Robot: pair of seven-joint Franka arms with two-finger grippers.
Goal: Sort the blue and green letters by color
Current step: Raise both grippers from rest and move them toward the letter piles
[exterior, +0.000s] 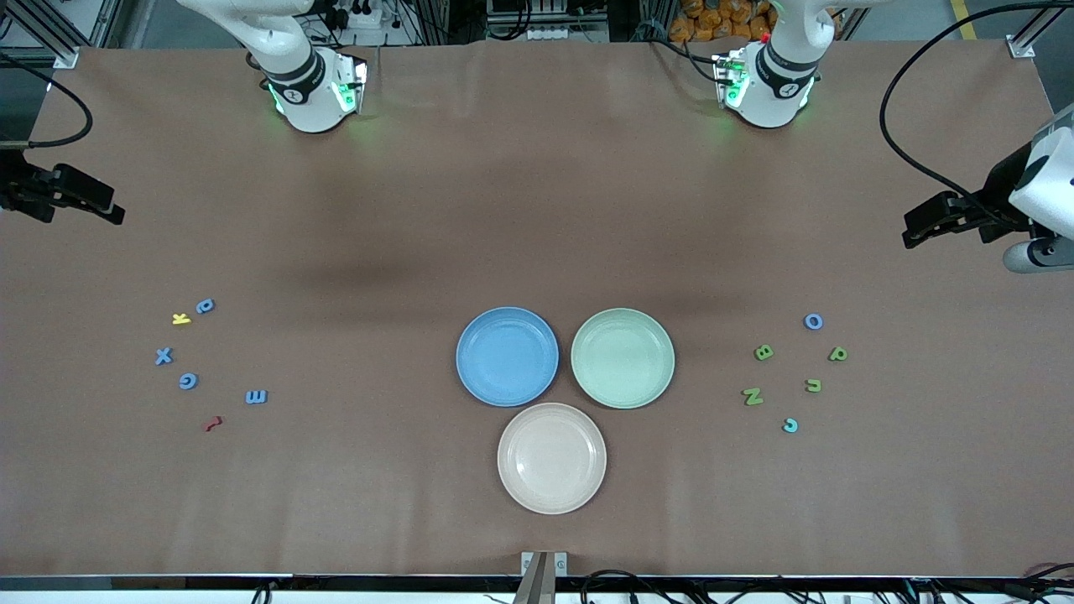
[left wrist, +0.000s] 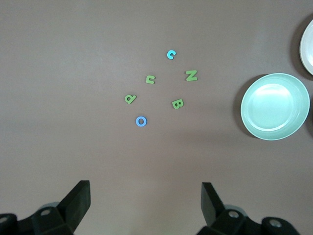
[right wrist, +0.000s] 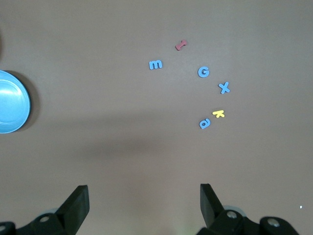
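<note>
Blue letters [exterior: 186, 382] lie toward my right arm's end of the table, green letters [exterior: 763, 352] toward my left arm's end. My left gripper [left wrist: 145, 200] and right gripper [right wrist: 145, 203] hang above them, fingers apart, holding nothing.

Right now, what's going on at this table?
Nothing is being handled yet. Both arms wait at the table's ends, the left hand and right hand open and empty above bare cloth. Blue letters, plus a yellow letter and a red letter, lie scattered toward the right arm's end. Green letters and two blue ones lie toward the left arm's end. The blue plate, green plate and beige plate hold nothing.
</note>
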